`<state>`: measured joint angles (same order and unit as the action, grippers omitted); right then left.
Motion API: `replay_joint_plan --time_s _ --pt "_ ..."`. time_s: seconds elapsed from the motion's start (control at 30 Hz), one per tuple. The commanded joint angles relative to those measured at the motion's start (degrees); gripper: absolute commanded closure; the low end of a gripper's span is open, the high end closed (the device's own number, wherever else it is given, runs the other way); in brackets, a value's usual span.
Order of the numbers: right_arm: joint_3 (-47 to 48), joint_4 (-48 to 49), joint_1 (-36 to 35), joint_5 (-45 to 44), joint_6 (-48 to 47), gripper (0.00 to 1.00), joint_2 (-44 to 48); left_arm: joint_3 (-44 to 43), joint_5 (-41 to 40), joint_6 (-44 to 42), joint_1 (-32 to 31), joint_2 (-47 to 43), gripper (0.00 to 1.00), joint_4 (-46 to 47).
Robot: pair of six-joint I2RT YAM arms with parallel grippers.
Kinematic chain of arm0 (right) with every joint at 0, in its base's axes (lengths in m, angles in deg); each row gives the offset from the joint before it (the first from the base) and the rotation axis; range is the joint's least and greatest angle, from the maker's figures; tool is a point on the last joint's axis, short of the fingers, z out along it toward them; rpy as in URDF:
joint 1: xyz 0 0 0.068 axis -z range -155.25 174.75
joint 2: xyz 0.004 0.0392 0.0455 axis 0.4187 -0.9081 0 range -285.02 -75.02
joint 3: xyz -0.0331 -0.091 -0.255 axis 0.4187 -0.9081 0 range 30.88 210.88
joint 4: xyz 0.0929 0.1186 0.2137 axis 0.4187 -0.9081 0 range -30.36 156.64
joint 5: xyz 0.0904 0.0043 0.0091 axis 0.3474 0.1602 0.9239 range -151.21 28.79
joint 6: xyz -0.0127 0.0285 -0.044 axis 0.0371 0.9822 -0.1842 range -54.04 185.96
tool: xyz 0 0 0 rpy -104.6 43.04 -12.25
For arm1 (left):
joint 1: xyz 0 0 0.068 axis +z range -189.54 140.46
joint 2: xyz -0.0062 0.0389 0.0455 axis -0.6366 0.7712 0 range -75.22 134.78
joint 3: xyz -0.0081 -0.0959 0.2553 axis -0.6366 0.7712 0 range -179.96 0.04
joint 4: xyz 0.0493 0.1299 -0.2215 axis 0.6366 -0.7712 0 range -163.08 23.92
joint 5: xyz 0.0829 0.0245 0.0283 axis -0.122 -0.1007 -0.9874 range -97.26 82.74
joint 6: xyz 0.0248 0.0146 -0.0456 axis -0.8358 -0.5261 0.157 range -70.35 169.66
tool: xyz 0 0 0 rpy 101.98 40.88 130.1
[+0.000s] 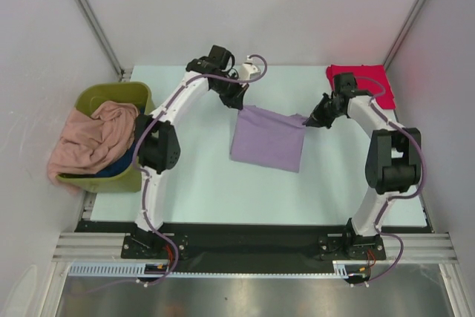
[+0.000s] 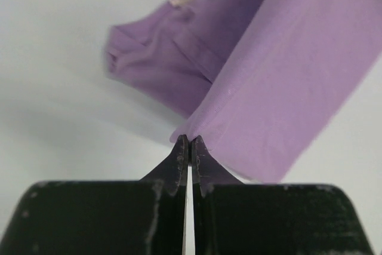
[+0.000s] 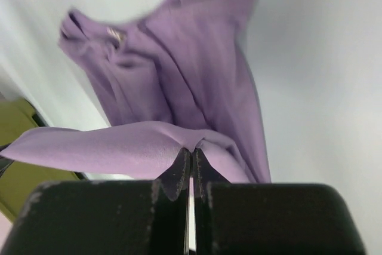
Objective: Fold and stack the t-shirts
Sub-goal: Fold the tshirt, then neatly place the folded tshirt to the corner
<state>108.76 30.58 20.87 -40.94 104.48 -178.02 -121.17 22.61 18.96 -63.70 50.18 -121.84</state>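
A lavender-purple t-shirt (image 1: 269, 139) hangs stretched between both grippers above the middle of the table, its lower part draped on the surface. My left gripper (image 1: 239, 106) is shut on its far-left corner; in the left wrist view the cloth (image 2: 286, 82) runs from the pinched tips (image 2: 189, 140). My right gripper (image 1: 307, 120) is shut on the far-right corner, with purple fabric (image 3: 179, 88) bunched at its tips (image 3: 191, 151). A folded red t-shirt (image 1: 361, 82) lies at the far right corner. A salmon-pink t-shirt (image 1: 93, 139) spills over the bin, with dark blue cloth (image 1: 119, 165) under it.
The olive-green bin (image 1: 111, 98) stands at the left edge of the table, beside the left arm. The right arm's elbow (image 1: 393, 157) sits near the right edge. Grey walls close in the table on three sides.
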Motion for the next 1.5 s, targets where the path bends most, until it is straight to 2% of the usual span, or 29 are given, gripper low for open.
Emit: replay_joint_plan --time_s 0.0,0.1,0.43,0.47,0.5,0.57,0.6,0.67,0.7,0.77,0.8,0.83,0.9,0.93,1.1,1.17,1.27,1.33,1.37,1.43,1.47 --pt "6.7 3.5 1.5 -2.0 -0.3 1.0 -3.7 -9.8 -2.5 4.2 1.6 5.4 1.0 0.4" --pt "10.1 3.2 1.9 -3.3 -0.2 1.0 -7.3 -10.5 -3.4 5.2 1.6 7.0 1.0 3.1" --pt "12.9 5.2 2.7 -6.2 1.9 1.0 -13.5 -8.6 -4.6 10.1 1.5 10.8 0.98 11.6" --pt "13.1 5.5 2.6 -6.7 2.3 0.96 -14.0 -8.6 -5.1 11.2 1.6 11.3 0.95 12.4" --pt "13.2 5.9 2.6 -7.2 2.3 0.81 -14.3 -8.6 -5.6 11.6 1.6 11.5 0.77 14.0" --pt "14.8 6.0 2.8 -8.6 1.8 0.66 -15.4 -8.7 -7.7 12.4 1.6 11.8 0.5 15.9" --pt "15.8 5.3 2.9 -9.5 1.5 0.56 -15.5 -8.7 -8.7 12.5 1.6 11.6 0.46 16.4" --pt "16.9 3.4 3.1 -13.6 0.2 0.52 -14.6 -8.6 -10.9 12.9 1.7 10.7 0.41 16.8" --pt "16.3 3.6 3.1 -14.5 -1.3 0.5 -12.0 -8.2 -11.1 13.2 2.0 9.1 0.33 17.2" --pt "10.7 6.2 2.4 -15.5 -2.1 0.46 -8.2 -3.7 -10.2 15.4 3.1 6.6 0.33 19.2" --pt "8.3 7.6 2.0 -15.3 -3.2 0.37 -6.3 -1.3 -9.5 16.2 3.4 3.6 0.33 20.0" --pt "5.6 9.5 0.7 -14.0 -3.8 0.34 -3.1 3.4 -8.6 16.5 3.8 2.2 0.33 20.4" --pt "1.3 8.7 -0.8 -12.9 -5.4 0.22 -1.5 7.5 -6.6 16.4 3.8 -1.5 0.33 21.1" --pt "0.3 8.3 -1.6 -12.7 -5.6 0.21 -0.9 10.8 -5.8 16.3 3.8 -2.7 0.33 21.3" --pt "-6.0 12.1 -4.2 -8.5 -5.6 0.2 -1.9 15.9 -5.3 13.8 3.9 -8.2 0.3 19.2" --pt "-6.2 12.9 -4.3 -6.7 -5.7 0.21 -4.4 17.1 -5.1 12.1 4.0 -10.3 0.25 17.7" --pt "-4.7 13.8 -4.3 -6.4 -6.9 0.26 -7.6 17.5 -5.9 10.2 4.6 -12.4 0.24 15.4" --pt "-4.0 14.3 -4.2 -5.9 -7.5 0.35 -8.8 18.8 -6.0 9.8 5.6 -13.7 0.24 15.3" --pt "-4.0 14.9 -4.1 -5.6 -7.9 0.47 -9.5 19.4 -6.0 9.8 6.1 -14.8 0.24 15.5" --pt "-4.1 17.2 -4.2 -2.9 -8.8 0.56 -10.0 21.4 -6.1 9.8 7.0 -16.1 0.24 16.0" --pt "-3.7 17.7 -4.1 -2.2 -9.3 0.71 -10.4 21.9 -6.1 9.7 7.3 -16.5 0.24 16.4"
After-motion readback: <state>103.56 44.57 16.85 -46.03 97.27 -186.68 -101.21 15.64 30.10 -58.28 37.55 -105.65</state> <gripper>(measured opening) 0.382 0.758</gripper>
